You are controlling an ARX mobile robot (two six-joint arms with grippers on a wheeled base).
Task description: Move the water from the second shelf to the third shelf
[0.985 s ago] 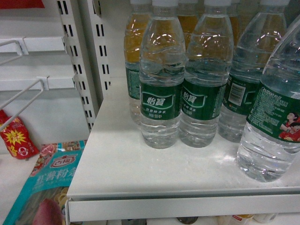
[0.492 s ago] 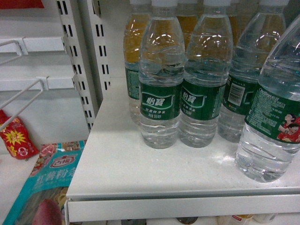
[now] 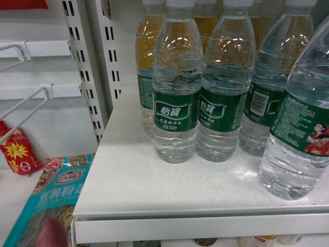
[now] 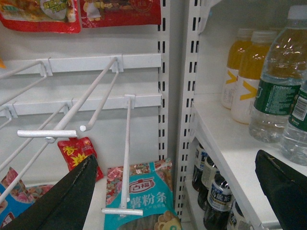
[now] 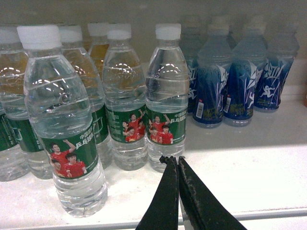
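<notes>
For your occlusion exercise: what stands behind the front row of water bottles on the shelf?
Behind the water bottles stand orange drink bottles, their amber liquid showing through. Their count is hidden.

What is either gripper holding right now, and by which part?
Nothing is held. The right gripper is shut on nothing, just in front of a water bottle on the shelf. The left gripper is open beside the shelf, with nothing between its fingers.

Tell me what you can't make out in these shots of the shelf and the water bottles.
- Head view: neither end effector appears; the frame edge cuts off the right water bottle.
- Head view: items under the shelf are hidden by its front lip.
- Left wrist view: the cola bottles are mostly hidden beneath the shelf.
- Right wrist view: the blue bottles have print too blurred to read.
</notes>
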